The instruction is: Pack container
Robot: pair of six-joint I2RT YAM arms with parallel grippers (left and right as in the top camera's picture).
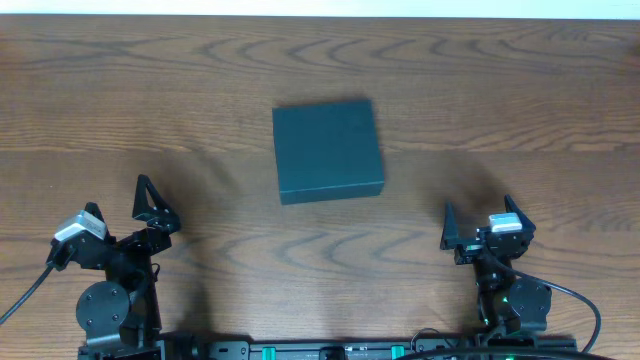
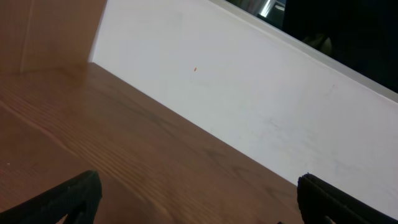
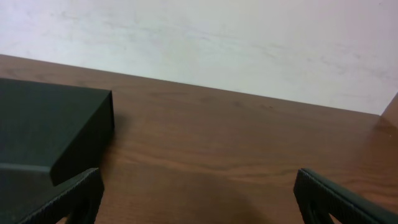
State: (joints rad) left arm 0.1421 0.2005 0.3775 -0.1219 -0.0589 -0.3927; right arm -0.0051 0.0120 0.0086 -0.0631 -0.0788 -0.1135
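The bench (image 1: 520, 100) is brown wood with broad, swirling grain, and a white wall (image 3: 249, 43) runs along its far edge. The container (image 1: 328, 150), dark teal and matte, lies flat near the middle of the bench with its lid down, slightly far of centre. The left end effector (image 2: 196, 183) sits at the near left with its fingers spread wide, holding nothing. The right end effector (image 3: 198, 177) sits at the near right, likewise spread and empty. Both are well apart from the container.
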